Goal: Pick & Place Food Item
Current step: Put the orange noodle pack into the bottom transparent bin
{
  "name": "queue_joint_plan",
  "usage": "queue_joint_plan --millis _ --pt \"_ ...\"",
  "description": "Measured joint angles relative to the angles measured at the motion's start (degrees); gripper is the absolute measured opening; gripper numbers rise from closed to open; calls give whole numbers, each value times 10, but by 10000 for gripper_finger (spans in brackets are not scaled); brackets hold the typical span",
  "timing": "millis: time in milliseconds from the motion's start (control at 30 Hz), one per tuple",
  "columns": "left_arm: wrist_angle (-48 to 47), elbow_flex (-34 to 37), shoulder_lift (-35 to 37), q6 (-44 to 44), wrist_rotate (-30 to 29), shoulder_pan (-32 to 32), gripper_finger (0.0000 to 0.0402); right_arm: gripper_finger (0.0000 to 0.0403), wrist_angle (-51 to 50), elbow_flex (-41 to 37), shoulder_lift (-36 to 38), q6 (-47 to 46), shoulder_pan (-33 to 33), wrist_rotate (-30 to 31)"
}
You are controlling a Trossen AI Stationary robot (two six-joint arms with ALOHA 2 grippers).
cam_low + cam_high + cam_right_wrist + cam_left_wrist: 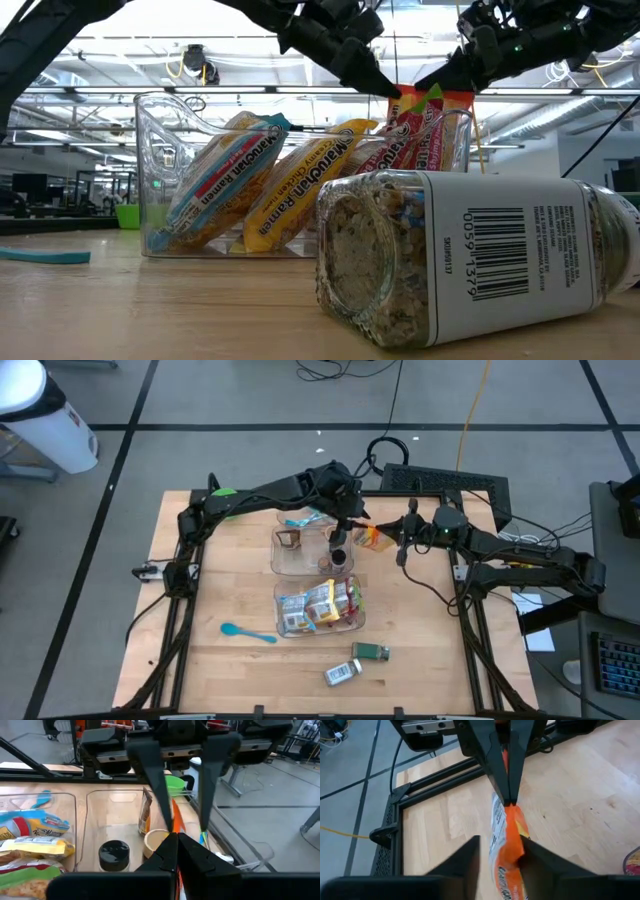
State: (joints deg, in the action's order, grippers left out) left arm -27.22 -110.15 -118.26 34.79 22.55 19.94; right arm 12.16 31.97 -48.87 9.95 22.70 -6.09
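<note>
- Both arms meet near the far middle of the table (pixel 200 660), over the gap beside the far clear bin (pixel 300 550). Between them hangs an orange snack packet (pixel 374 537), off the wood.
- The right gripper (pixel 176 837) is pinched fully closed on one end of the packet; the left wrist view shows those fingertips meeting on the orange film.
- The left gripper (pixel 500 851) straddles the packet's other end, fingers (pixel 465 857) narrowed on either side; I cannot tell whether they have gripped yet.
- Open wood lies along the left side and the near edge, with only a blue spoon (pixel 247 632) and two spice jars (pixel 357 663) there.
- The near bin (pixel 318 607) is packed with ramen packs (pixel 230 180).
- Only the low view shows the jar's barcode label (pixel 495 250); the high and right wrist views show a black-lidded jar (pixel 114 854) inside the far bin.
</note>
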Motion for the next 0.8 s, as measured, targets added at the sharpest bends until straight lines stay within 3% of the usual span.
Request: queue_joint_plan --millis 200,467,567,800 --pt "-1 0 0 18 0 -1 12 0 -3 0 0 -14 0 0" --pt "-7 0 0 37 -1 -2 4 13 -3 0 0 -17 1 14" --pt "-11 0 0 38 -5 -2 3 43 -3 0 0 -13 1 46" --pt "-14 0 0 41 -49 2 2 139 -7 0 0 -3 1 46"
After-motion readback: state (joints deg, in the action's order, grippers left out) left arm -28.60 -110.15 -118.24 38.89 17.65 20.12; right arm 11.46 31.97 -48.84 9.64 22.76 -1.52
